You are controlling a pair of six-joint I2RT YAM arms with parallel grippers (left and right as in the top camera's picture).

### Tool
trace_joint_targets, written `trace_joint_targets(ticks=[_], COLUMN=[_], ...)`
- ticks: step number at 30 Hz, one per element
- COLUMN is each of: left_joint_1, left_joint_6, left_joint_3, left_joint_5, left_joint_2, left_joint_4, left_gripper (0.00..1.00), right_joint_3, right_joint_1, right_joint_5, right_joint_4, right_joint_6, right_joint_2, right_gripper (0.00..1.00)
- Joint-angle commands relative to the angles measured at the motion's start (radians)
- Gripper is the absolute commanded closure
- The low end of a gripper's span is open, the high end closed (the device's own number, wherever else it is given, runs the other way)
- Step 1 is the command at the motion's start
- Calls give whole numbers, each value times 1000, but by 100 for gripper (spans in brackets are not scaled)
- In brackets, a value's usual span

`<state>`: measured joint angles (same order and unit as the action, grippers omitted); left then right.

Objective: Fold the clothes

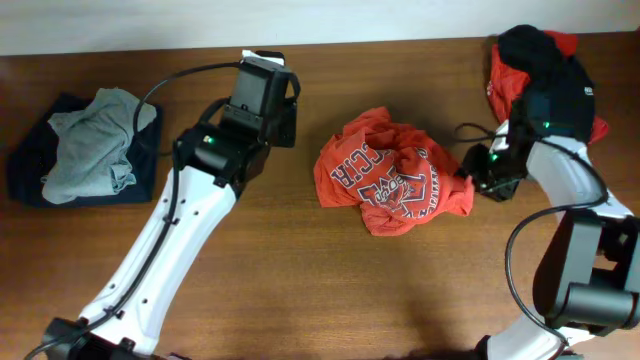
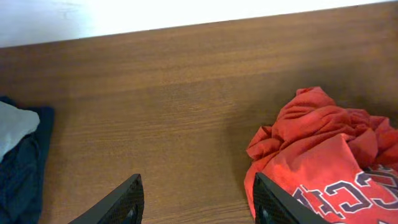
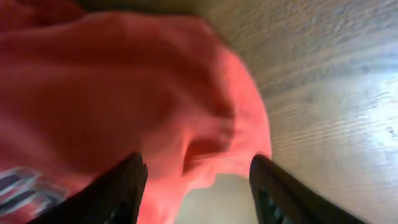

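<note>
Orange-red T-shirt (image 1: 395, 172) is lying crumpled | left gripper (image 2: 196, 200) is hovering, jaws apart | right gripper (image 3: 196, 180) is straddling its edge, jaws apart

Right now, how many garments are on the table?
5: an orange-red T-shirt at centre; a grey-green one on a navy one at left; a black one over a red one at far right. More may be hidden underneath.
</note>
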<state>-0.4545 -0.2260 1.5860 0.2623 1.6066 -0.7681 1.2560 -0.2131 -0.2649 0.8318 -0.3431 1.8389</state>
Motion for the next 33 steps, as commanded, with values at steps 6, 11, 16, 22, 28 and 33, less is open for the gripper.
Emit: trace_joint_targets(ticks=[6, 11, 16, 22, 28, 33], left_joint_1=[6, 6, 6, 6, 6, 13], left_joint_6=[-4, -5, -5, -5, -4, -4], left_joint_3=[12, 12, 12, 12, 12, 12], left_joint_5=[-10, -16, -16, -16, -15, -13], left_joint_2=[9, 9, 9, 9, 9, 9], left_joint_4=[0, 0, 0, 0, 6, 34], left_gripper=[44, 44, 44, 44, 44, 44], right_joint_3=[-168, -208, -226, -224, -144, 49], right_joint_1=[-30, -30, -29, -29, -28, 5], right_joint_5=[5, 56, 55, 10, -87, -155], right_joint_4=[-179, -257, -274, -272, -221, -71], right_joint_6=[37, 50, 51, 51, 103, 166], right_joint_2=[0, 0, 0, 0, -58, -167], right_gripper=[43, 42, 78, 96, 96, 96])
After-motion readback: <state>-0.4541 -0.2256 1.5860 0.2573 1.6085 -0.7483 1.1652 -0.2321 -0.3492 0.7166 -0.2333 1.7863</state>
